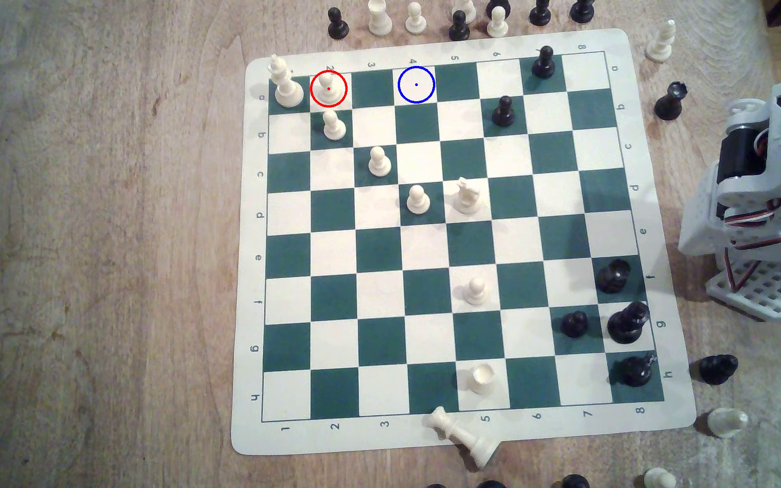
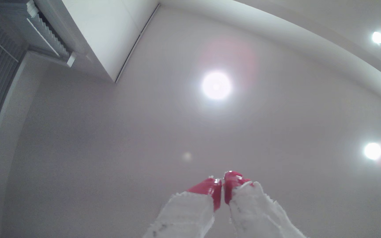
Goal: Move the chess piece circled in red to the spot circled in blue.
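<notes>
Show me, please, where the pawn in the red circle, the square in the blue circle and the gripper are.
pawn in the red circle (image 1: 328, 87), exterior view, on its body.
square in the blue circle (image 1: 416, 85), exterior view, at the blue centre dot.
gripper (image 2: 222, 181), wrist view, between the red fingertips, which are together.

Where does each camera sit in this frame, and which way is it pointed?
Exterior view: high above the table, looking down on the chessboard, with the red-ringed pawn and the blue-ringed square in its far row; the arm's white body stands at the exterior view's right.
Wrist view: on the wrist, aimed up at the ceiling lights; the gripper shows, red-tipped jaws together.
Shared: only the arm itself.
</notes>
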